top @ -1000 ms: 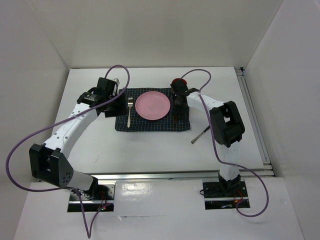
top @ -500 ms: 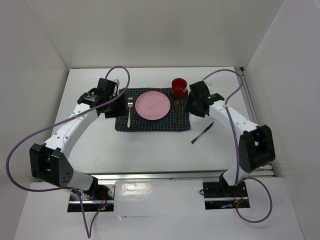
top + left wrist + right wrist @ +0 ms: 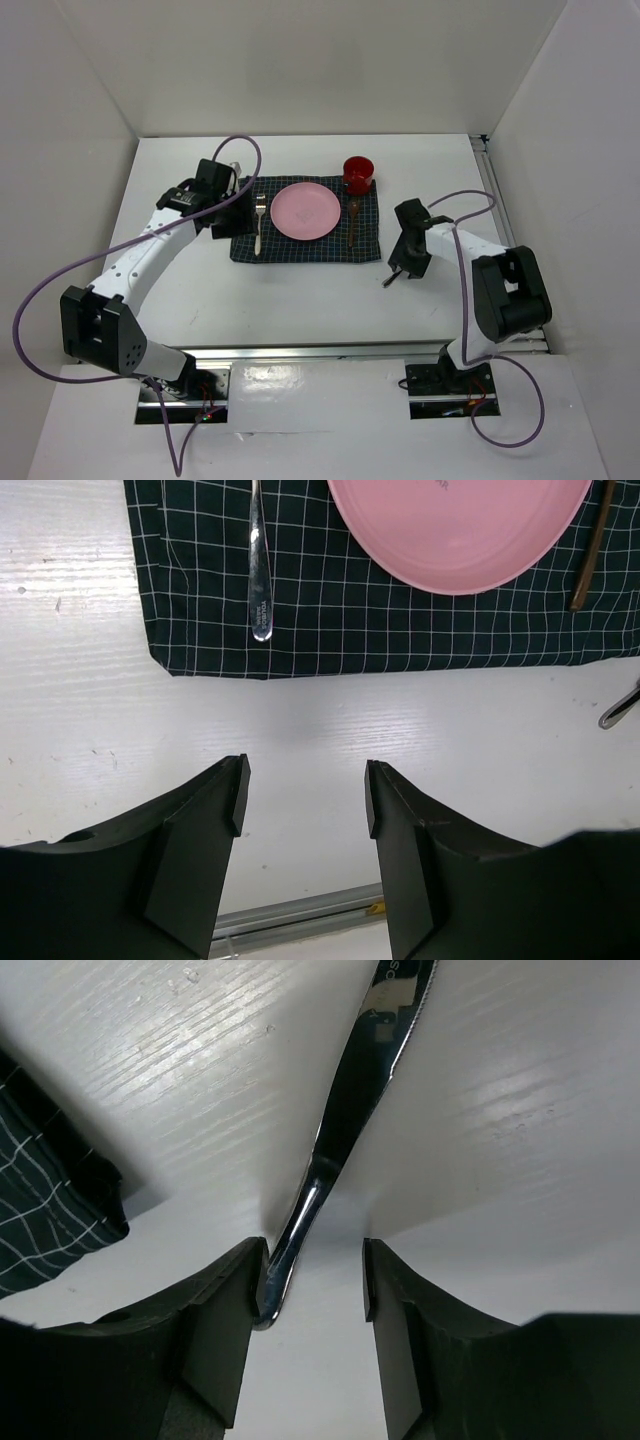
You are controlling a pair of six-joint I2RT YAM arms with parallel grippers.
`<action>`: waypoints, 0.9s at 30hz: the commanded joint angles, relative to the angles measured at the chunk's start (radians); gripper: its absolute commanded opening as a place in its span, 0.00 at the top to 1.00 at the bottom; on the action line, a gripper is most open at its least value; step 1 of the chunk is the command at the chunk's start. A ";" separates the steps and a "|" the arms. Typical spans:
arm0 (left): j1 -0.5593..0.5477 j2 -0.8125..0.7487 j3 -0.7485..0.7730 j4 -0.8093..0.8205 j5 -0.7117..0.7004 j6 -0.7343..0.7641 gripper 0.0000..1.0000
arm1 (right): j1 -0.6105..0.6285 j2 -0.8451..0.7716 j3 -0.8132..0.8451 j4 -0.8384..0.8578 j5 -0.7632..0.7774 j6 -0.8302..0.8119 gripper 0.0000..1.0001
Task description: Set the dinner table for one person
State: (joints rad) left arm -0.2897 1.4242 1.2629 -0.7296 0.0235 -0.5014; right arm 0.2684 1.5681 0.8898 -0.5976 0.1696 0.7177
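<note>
On the white dinner table [image 3: 300, 305] lies a navy checked mat [image 3: 305, 248]. It carries a pink plate [image 3: 305, 211], a fork [image 3: 259, 222] on the plate's left and a brown spoon [image 3: 352, 222] on its right. A red cup [image 3: 358, 173] stands at the mat's far right corner. A steel knife [image 3: 360, 1090] lies on the bare table right of the mat. My right gripper [image 3: 313, 1280] is open astride its handle end, which touches the left finger [image 3: 215, 1320]. At the mat's left edge, my left gripper [image 3: 305, 790] hangs open and empty.
A metal rail [image 3: 340, 350] runs along the table's near edge, and another [image 3: 505, 230] along the right side. White walls close in the back and both sides. The mat's corner [image 3: 50, 1200] lies just left of my right gripper.
My right gripper has left the brown spoon on the mat, swung right and come down over the knife's handle. The left arm has not moved.
</note>
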 commanded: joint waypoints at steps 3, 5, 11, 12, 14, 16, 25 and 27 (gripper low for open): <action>-0.003 -0.007 -0.010 0.024 0.009 0.003 0.34 | -0.003 0.073 0.014 0.056 -0.010 0.020 0.49; -0.003 -0.007 -0.010 0.024 0.009 0.003 0.34 | -0.003 0.093 0.014 0.065 -0.010 0.020 0.54; -0.003 0.015 -0.010 0.024 0.009 0.012 0.34 | -0.003 0.128 0.003 0.074 0.021 0.029 0.76; -0.003 0.015 -0.010 0.024 0.009 0.012 0.34 | -0.003 0.129 0.003 0.074 0.021 0.029 0.76; -0.003 0.015 -0.010 0.024 0.009 0.012 0.34 | -0.003 0.139 0.003 0.074 0.044 0.029 0.87; -0.003 0.015 -0.001 0.024 0.009 0.012 0.34 | -0.003 0.139 0.023 0.062 0.060 0.029 0.92; -0.003 0.005 0.018 0.004 0.000 0.021 0.34 | 0.041 0.023 0.135 -0.033 0.162 -0.093 0.99; -0.003 0.005 0.018 0.004 0.000 0.021 0.34 | 0.052 0.032 0.181 -0.054 0.153 -0.125 0.99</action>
State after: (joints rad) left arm -0.2897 1.4330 1.2545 -0.7322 0.0238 -0.4984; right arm 0.3058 1.6402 0.9825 -0.6170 0.2794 0.6586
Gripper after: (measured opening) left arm 0.665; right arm 0.190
